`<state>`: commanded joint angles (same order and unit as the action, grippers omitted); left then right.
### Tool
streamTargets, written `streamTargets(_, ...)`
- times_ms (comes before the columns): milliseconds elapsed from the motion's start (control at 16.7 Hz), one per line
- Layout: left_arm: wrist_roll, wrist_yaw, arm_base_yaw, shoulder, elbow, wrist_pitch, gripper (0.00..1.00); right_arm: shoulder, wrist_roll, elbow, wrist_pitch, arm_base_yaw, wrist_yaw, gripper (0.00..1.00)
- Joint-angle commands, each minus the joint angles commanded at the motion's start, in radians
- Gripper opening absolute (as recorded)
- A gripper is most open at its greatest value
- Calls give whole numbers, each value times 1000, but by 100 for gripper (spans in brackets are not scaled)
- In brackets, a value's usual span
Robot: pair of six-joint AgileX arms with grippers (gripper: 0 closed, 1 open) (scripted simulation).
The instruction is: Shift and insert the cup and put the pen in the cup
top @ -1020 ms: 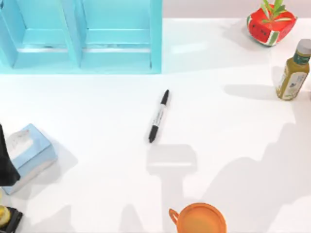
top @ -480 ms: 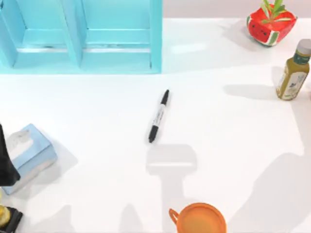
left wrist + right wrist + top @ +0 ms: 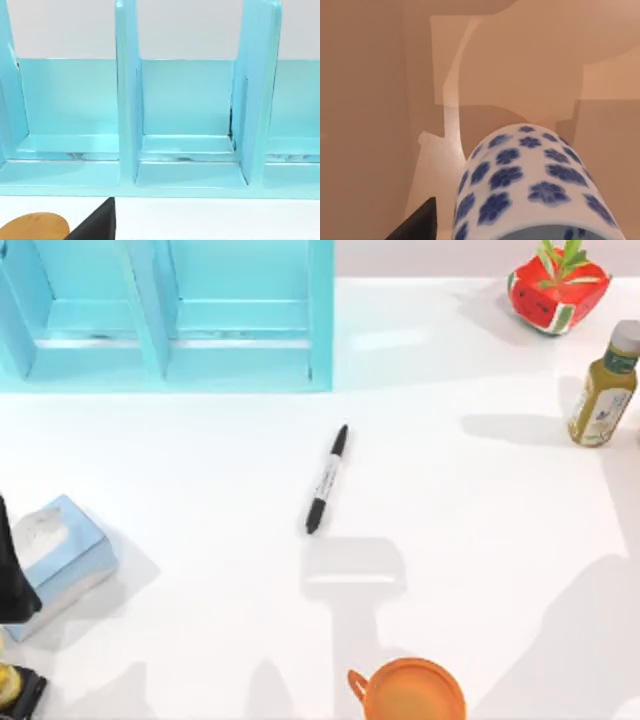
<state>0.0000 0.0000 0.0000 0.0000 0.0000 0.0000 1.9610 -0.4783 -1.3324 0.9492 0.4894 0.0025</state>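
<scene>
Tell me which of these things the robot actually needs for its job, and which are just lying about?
Needed:
- the pen, lying mid-table
- the blue-flowered cup, close up in the right wrist view

Just lying about:
- turquoise shelf
- orange cup
- tissue box
- green bottle
- watermelon planter

Cup (image 3: 530, 180) — white, blue flowers.

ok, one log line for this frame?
pen: flat mid-table, untouched | blue-patterned cup: close under right wrist camera | orange cup: near edge | left arm: far left
</scene>
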Motion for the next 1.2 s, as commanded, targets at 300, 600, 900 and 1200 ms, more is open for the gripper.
streamTargets(300,0,0,0,0,0,0,100,0,0,0,0,0,0,55)
streamTargets(600,0,0,0,0,0,0,100,0,0,0,0,0,0,17)
streamTargets(900,0,0,0,0,0,0,100,0,0,0,0,0,0,0)
streamTargets(1200,0,0,0,0,0,0,100,0,0,0,0,0,0,0)
